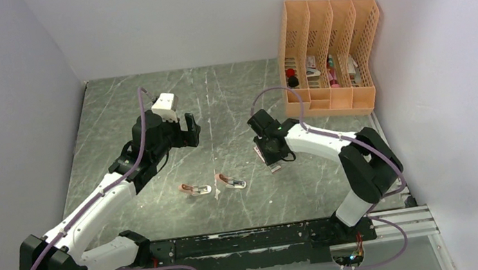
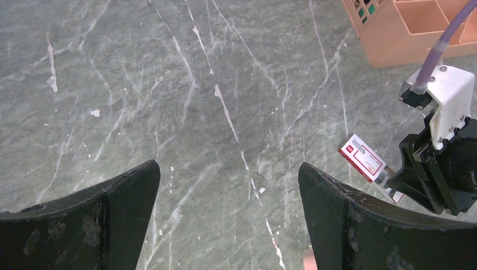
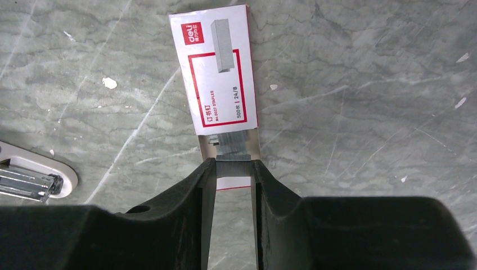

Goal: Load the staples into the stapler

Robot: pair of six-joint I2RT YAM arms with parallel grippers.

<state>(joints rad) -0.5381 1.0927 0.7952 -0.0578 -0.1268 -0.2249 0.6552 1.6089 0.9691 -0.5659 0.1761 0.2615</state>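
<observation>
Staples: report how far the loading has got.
Done: the box has its tray slid partly out, exposing the staples. In hand: the right gripper pinches the staples at the tray's end. To do: carrying them to a stapler on the table and inserting them; the left gripper hangs open, idle.
</observation>
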